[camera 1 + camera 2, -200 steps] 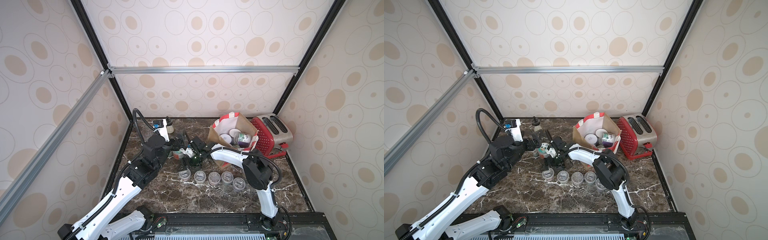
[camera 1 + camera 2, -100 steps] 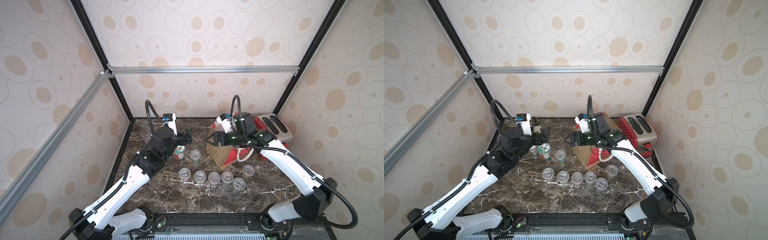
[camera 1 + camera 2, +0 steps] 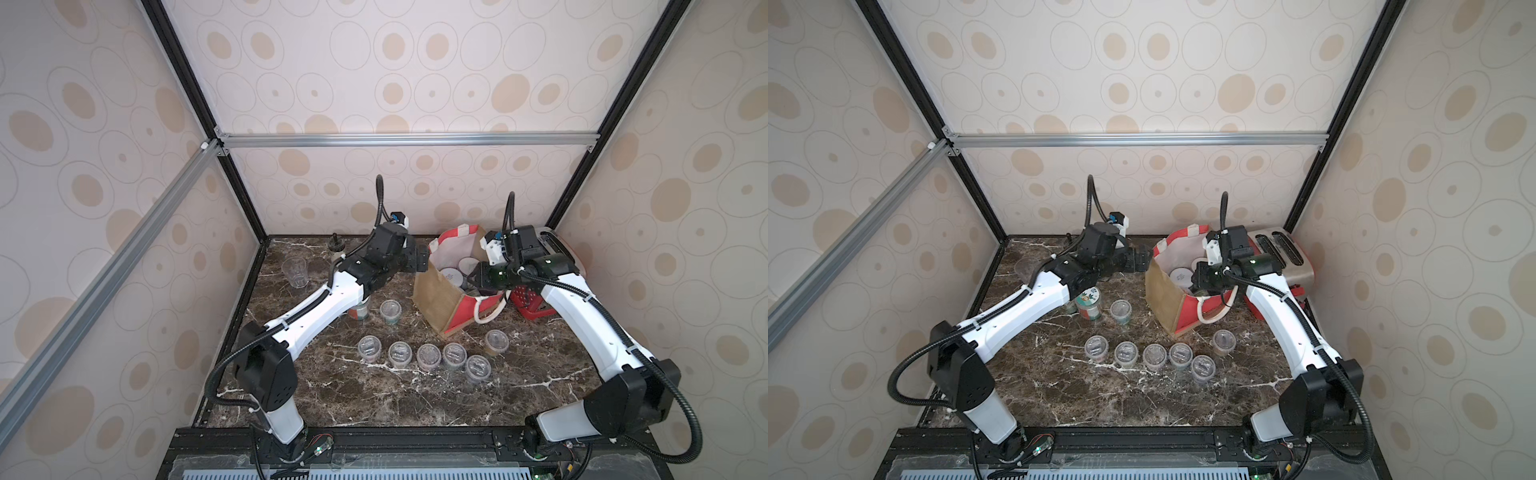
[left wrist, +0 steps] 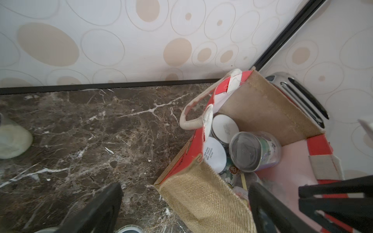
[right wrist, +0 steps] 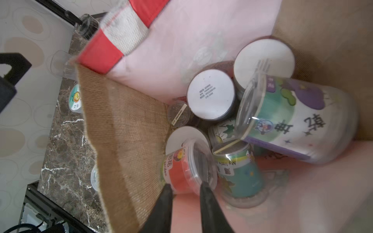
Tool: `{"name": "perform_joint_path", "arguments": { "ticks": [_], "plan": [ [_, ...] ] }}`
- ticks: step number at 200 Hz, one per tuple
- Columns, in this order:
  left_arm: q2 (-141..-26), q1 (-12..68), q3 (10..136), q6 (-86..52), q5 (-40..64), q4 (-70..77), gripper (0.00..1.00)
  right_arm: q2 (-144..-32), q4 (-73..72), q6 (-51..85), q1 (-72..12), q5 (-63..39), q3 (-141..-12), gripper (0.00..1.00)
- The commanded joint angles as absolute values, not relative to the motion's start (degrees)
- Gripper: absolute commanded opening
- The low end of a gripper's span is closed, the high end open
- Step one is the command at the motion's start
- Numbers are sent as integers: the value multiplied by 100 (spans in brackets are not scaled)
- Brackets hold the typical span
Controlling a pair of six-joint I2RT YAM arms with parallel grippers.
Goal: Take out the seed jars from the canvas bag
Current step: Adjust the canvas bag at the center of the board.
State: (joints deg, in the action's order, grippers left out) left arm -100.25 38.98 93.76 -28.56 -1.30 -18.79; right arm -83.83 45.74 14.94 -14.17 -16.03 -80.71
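Inside bag (image 3: 436,299), right of centre in both top views, right gripper (image 5: 185,186) closes above red-label jar (image 5: 177,173). More jars (image 5: 211,93) heaped around it. Left gripper (image 4: 184,187) spread wide at bag rim. Other jars (image 3: 429,356) stand on table (image 3: 353,395), mid-frame.

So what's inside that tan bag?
The canvas bag holds three white-lidded jars, a tipped purple-labelled jar, a green-labelled jar, a small clear jar, and a red-labelled jar below the right gripper. Anything beneath them is covered.
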Motion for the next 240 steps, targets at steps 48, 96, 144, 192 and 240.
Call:
{"name": "perform_joint_path", "arguments": {
  "ticks": [48, 96, 144, 192, 240],
  "plan": [
    [-11058, 4446, 10347, -2967, 81, -2632, 84, -8201, 4468, 1339, -1424, -1966, -7211, 21],
    [-11587, 4467, 11193, -2723, -158, -2766, 15, -8099, 4092, 1576, -1411, -1802, -6863, 23],
    [-13235, 4379, 14496, -1585, -1133, -3462, 0, -8395, 4014, 1751, -1246, -1524, -7751, 31],
    [-12298, 4468, 12572, -927, -1080, -1637, 0, -8384, 4010, 1773, -1056, -1344, -7592, 34],
    [-10450, 5031, 8941, -845, -1133, 1041, 0, -7556, 3640, 1946, -1063, -1649, -6130, 34]
  ]
}}
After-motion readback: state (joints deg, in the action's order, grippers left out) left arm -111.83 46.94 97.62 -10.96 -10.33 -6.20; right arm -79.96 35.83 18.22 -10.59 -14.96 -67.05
